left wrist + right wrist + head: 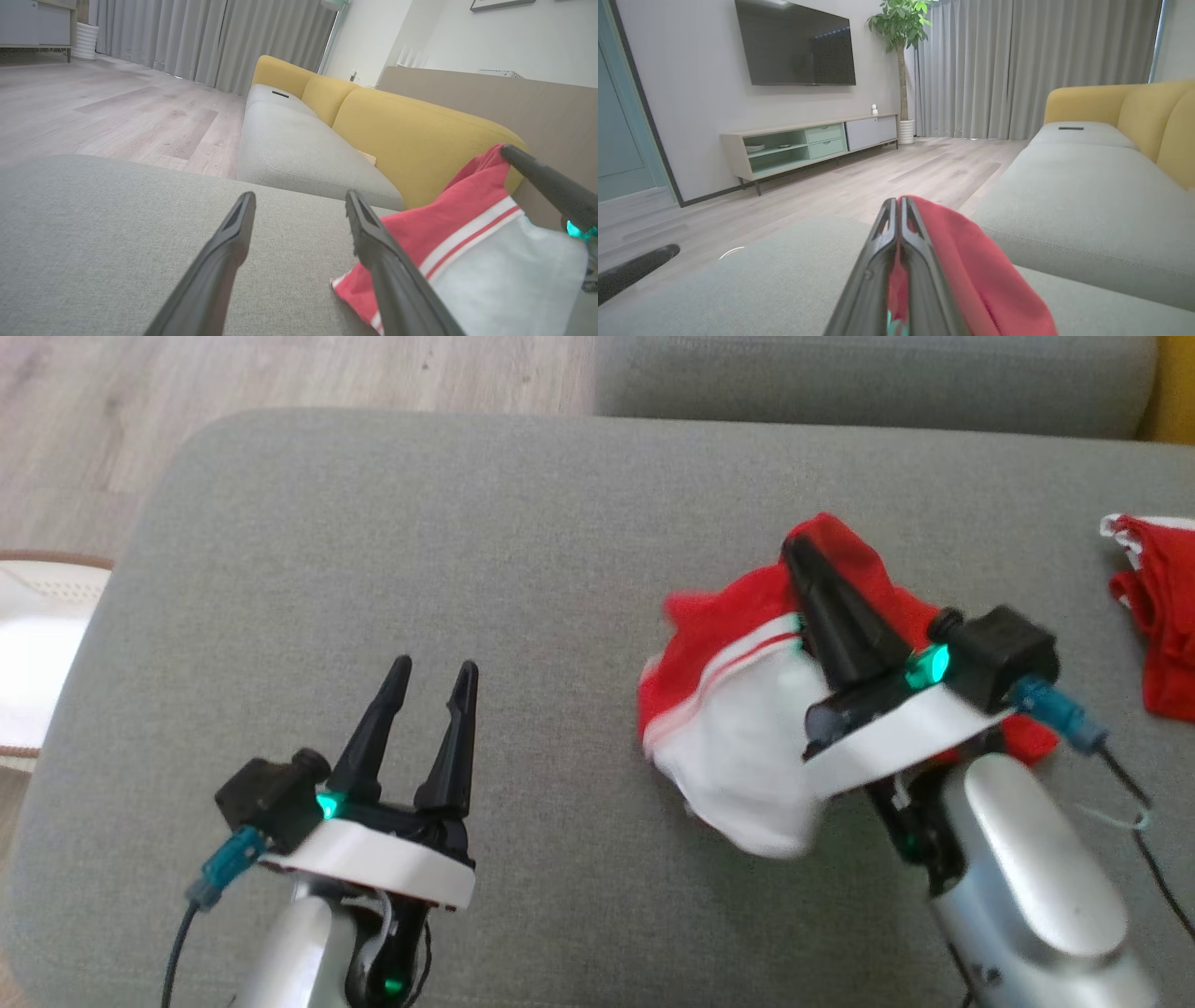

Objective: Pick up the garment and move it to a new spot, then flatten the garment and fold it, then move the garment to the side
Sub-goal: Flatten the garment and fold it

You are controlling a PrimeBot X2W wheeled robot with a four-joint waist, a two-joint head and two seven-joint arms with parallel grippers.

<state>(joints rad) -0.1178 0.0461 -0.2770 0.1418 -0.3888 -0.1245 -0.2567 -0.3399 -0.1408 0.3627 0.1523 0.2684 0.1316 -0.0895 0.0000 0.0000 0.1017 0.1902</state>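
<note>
The garment point(738, 709) is a red and white piece with red-white stripes, bunched up and lifted off the grey cushion point(467, 541). My right gripper point(803, 555) is shut on the garment's red upper part, and the cloth hangs down and blurs below it. In the right wrist view the two fingers point(899, 219) press together with red cloth point(971, 275) pinched between them. My left gripper point(437, 670) hovers open over the cushion at the lower left, holding nothing. The left wrist view shows the garment point(472, 247) to the right of its fingers point(243, 210).
A second red and white cloth point(1158, 616) lies at the cushion's right edge. A pale basket stands on the wooden floor at the left. Behind the cushion runs a sofa with a grey seat point(299, 149) and yellow backrests point(411, 135).
</note>
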